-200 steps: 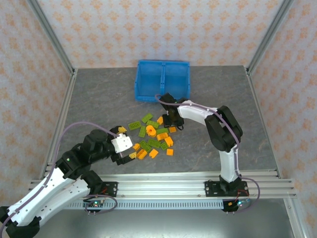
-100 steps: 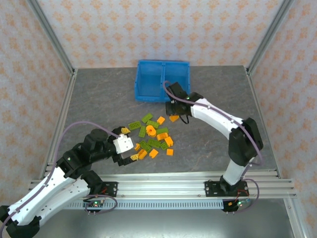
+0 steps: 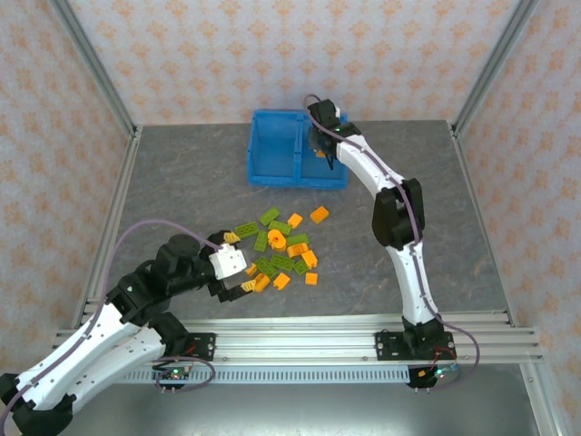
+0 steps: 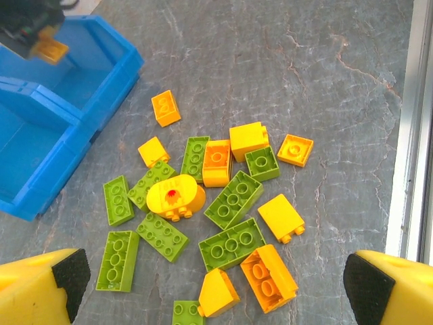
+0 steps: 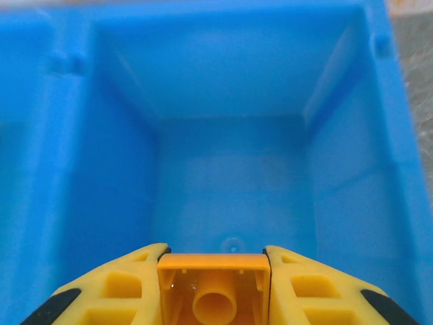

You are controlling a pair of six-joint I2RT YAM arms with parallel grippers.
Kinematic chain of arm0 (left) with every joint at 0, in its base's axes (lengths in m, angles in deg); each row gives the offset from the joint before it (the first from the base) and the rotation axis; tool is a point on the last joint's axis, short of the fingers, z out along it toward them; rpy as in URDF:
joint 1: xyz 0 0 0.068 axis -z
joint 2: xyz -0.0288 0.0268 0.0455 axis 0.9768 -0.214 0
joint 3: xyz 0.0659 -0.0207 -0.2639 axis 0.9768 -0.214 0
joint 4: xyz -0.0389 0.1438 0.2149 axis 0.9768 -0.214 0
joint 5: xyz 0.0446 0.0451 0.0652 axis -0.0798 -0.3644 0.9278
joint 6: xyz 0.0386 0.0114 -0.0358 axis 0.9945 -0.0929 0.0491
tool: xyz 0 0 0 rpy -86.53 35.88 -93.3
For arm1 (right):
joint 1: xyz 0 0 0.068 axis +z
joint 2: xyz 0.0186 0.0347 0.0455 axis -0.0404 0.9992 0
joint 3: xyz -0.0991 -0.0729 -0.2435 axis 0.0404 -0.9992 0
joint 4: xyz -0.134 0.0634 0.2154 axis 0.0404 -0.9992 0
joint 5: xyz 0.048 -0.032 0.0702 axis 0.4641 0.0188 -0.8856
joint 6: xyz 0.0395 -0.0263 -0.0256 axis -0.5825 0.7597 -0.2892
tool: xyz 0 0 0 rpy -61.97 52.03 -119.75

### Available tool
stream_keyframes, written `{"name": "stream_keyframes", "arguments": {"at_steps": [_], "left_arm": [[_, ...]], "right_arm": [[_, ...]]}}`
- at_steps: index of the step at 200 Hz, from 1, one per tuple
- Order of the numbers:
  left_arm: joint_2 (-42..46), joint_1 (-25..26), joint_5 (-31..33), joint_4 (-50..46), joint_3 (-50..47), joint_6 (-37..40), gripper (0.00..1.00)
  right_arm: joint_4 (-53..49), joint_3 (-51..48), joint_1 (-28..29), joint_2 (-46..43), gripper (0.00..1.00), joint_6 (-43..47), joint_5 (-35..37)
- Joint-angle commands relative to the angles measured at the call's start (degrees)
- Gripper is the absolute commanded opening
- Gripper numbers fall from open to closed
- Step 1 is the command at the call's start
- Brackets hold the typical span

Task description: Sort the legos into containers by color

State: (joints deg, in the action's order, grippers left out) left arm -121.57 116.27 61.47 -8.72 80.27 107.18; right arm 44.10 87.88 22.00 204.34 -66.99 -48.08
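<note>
Right tool (image 3: 324,150) clamps an orange plastic brick (image 5: 213,263) above the blue plastic bin's right compartment (image 5: 230,169) for dropping; left tool (image 4: 213,281) wide.

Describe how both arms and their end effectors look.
The left arm and right arm have white shells, black joints and a thin lilac cable. The left end effector and right end effector carry yellow fingers with black pads.

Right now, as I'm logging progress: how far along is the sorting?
Done: nothing; the right compartment looks bare. In hand: the right gripper is shut on an orange brick above that compartment. Remaining: the mixed green and orange legos on the table, with the left gripper open near them.
</note>
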Motion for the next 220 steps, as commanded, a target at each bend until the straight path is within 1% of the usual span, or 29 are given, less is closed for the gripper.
{"name": "stream_keyframes", "arguments": {"at_steps": [1,12,26,51,65,81,93,106,110,120,121,124,135,145,157,171,185,205,220], "left_arm": [[-0.47,0.37,0.58,1.58,0.03,-0.55,1.0],[-0.57,0.3,0.52,1.44,0.19,-0.53,1.0],[-0.49,0.3,0.61,1.32,0.17,-0.52,1.0],[-0.5,0.28,0.61,1.14,0.27,-0.52,1.0],[-0.49,0.31,0.63,1.03,0.27,-0.43,1.0],[-0.32,0.28,0.6,1.18,0.18,-0.4,1.0],[-0.23,0.31,0.58,1.23,0.2,-0.32,1.0],[-0.23,0.28,0.51,1.11,0.11,-0.08,1.0],[-0.23,0.3,0.56,1.03,0.14,0.0,1.0],[-0.14,0.32,0.42,0.92,0.22,0.18,1.0],[-0.14,0.31,0.37,0.9,0.22,0.18,1.0],[-0.14,0.3,0.25,0.74,0.18,0.34,1.0],[0.02,0.29,-0.56,0.46,0.26,0.76,1.0],[0.2,0.28,-1.4,0.65,0.14,0.97,1.0],[0.63,0.25,-2.29,1.17,-0.29,1.09,1.0],[0.48,0.3,-2.23,1.32,-0.56,1.48,1.0],[-0.02,0.3,-1.96,1.28,-0.5,1.77,1.0],[-0.62,0.3,-1.67,1.16,-0.22,1.67,1.0],[-0.5,0.3,-1.25,0.9,-0.26,1.58,1.0]], "right_arm": [[-6.02,7.58,0.54,3.52,0.35,2.64,-1.53],[-7.45,9.57,0.46,4.66,0.39,2.55,-1.83],[-7.11,9.46,0.47,4.15,0.45,2.47,-1.71],[-7.24,9.37,0.47,2.49,0.47,2.57,-1.37],[-8.28,9.16,0.42,0.99,0.46,2.42,-0.3],[-8.43,5.74,0.6,-3.39,0.46,0.96,0.22],[-7.37,-0.65,0.77,-9.09,0.46,-2.24,0.23],[-4.8,-11.26,1.16,-17.04,0.49,-7.31,-0.45],[-3.41,-14.49,1.44,-19.86,0.52,-9.07,-0.93],[0.99,-25.66,2.18,-26.68,0.59,-13.27,-2.37],[1.77,-27.72,2.39,-28.35,0.61,-14.08,-2.61],[2.33,-29.75,2.64,-29.59,0.62,-14.84,-2.82],[5.99,-39.78,4.19,-36.05,0.7,-19.05,-2.17],[7.49,-46.58,5.39,-40.37,0.76,-22.49,-1.47],[7.88,-52.71,6.72,-43.47,0.83,-26.39,-0.9],[7.17,-55.58,7.46,-44.19,0.87,-28.85,-0.74],[6.04,-55.99,7.93,-42.55,0.89,-29.99,-0.2],[4.25,-53.14,8.59,-37.73,0.91,-30.69,-1.36],[3.39,-50.22,9.2,-33.32,0.91,-31.03,-0.95]]}}
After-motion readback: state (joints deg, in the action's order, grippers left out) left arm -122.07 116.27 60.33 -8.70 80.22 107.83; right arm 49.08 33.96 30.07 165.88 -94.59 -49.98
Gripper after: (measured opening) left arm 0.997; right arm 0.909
